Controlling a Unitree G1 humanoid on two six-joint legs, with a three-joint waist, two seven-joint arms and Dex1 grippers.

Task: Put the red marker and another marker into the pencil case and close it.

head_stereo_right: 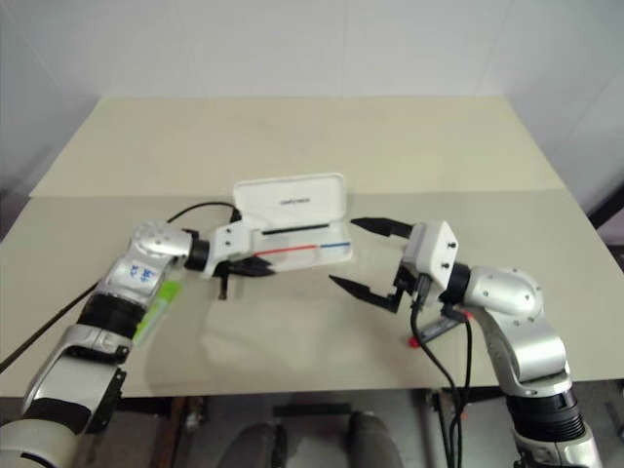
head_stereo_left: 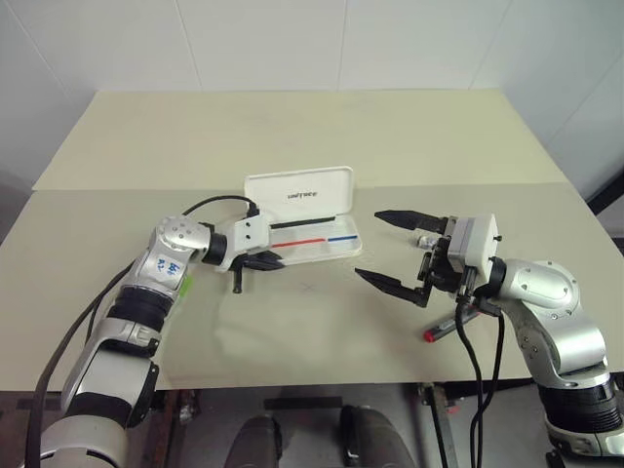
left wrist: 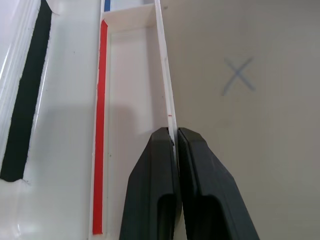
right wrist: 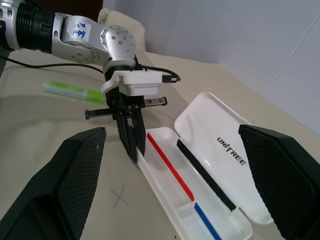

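Observation:
The pencil case (head_stereo_left: 297, 190) lies open in the middle of the table, white lid tipped back, with red and blue stripes in its tray (right wrist: 165, 150). My left gripper (head_stereo_left: 268, 260) is shut on the tray's front wall at its left end, and that thin white wall (left wrist: 167, 100) is pinched between the black fingers. The light green marker (head_stereo_right: 156, 310) lies on the table under my left forearm. To the right of the case my right gripper (head_stereo_left: 369, 245) hovers open, pointing left and holding nothing. The red marker (head_stereo_left: 430, 335) lies beneath my right wrist, partly hidden by it.
A faint pencilled X (left wrist: 239, 76) marks the table just in front of the case. The table's near edge (head_stereo_left: 312, 383) runs close below both arms. A second table (head_stereo_left: 292, 127) adjoins at the back.

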